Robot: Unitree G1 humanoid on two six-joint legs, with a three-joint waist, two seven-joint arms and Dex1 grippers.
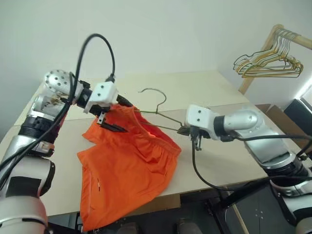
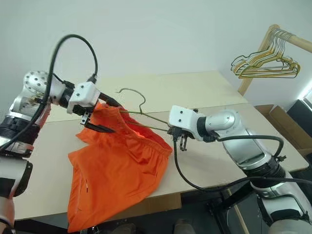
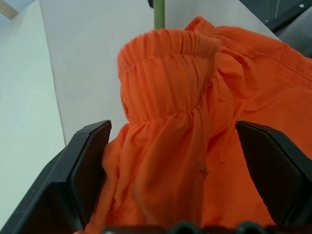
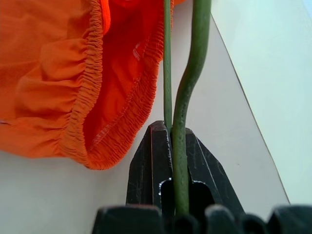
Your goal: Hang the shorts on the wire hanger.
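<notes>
One pale table (image 1: 209,92) carries the work, with a seam running across its top between two boards. The shorts (image 1: 126,170) are the largest item on it: bright orange, crumpled, spread over the near part of the tabletop, with one leg hanging over the front edge. Their gathered waistband end is lifted off the surface toward the far side, where the wire hanger (image 1: 155,101) enters the fabric. The hanger is thin and greenish-pale, held above the table in a tilted position, hook pointing up and away from the robot; one end is buried inside the shorts, the other end runs to the right gripper (image 4: 171,146). In the right wrist view that gripper's two black fingers are pressed together on two strands of the wire, with the elastic waistband lying just beside them, not touching. The left gripper (image 1: 113,119) sits at the raised waistband end of the shorts, pointing down and toward the right. Its fingers (image 3: 83,170) stand wide apart, with bunched orange cloth lying between them; contact at the finger faces cannot be confirmed. At the far right, well apart from the work, a bunch of gold and dark hangers (image 1: 267,62) hangs from a wooden rail (image 1: 287,35).
</notes>
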